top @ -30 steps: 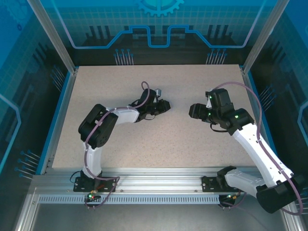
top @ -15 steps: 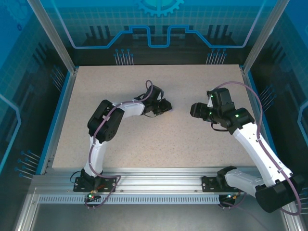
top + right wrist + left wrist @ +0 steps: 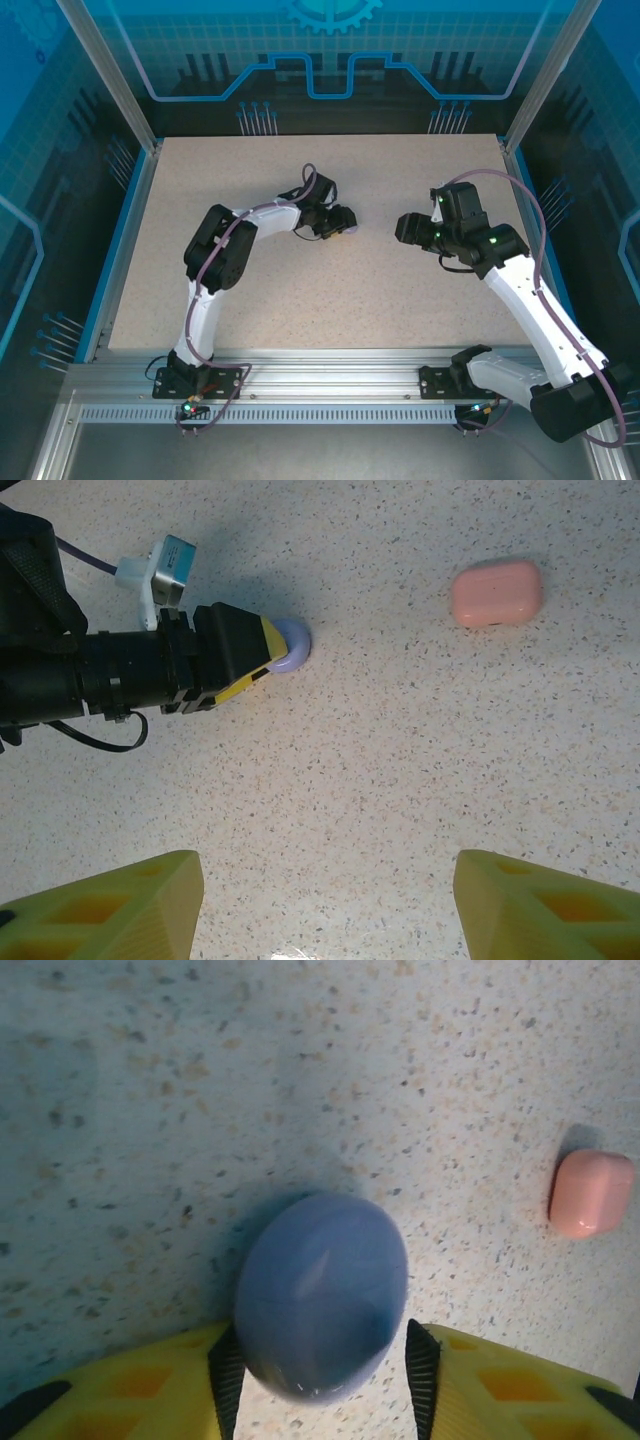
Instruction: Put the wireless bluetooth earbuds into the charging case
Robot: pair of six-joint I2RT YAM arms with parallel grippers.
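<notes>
Closely bracketing smooth lavender oval charging case [image 3: 320,1295] with left gripper [image 3: 322,1352]; clamped or not, unclear.
Likely light, rigid, slippery: pinch across middle. Opposite wide-open, empty right gripper [image 3: 325,875].

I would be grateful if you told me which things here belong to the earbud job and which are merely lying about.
Job: lavender case, flanked by the left gripper; pink case; right gripper, open.
Merely there: speckled table; white plug on the left arm.
</notes>
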